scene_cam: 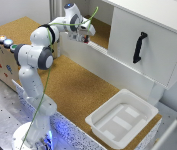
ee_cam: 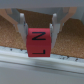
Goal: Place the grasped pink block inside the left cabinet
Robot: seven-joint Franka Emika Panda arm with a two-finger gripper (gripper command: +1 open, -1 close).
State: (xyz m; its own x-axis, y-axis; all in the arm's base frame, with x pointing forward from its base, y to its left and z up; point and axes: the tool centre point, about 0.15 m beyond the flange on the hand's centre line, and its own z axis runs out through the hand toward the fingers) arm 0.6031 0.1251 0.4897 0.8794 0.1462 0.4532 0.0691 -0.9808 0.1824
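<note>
While gripping pink block (ee_cam: 38, 42), hand (ee_cam: 38, 31) at cabinet edge

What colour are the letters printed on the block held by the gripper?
Black, on the pink block; clearest in the wrist view.

Exterior view: raised, oblique, set well back, taking in the whole arm, the cork-topped desk (scene_cam: 73, 85) and both cabinet bays. Wrist view: mounted on the arm, very close behind the pincer (ee_cam: 38, 31), facing the left cabinet (scene_cam: 102, 31). Shared region: the pincer at the cabinet's white front edge.
</note>
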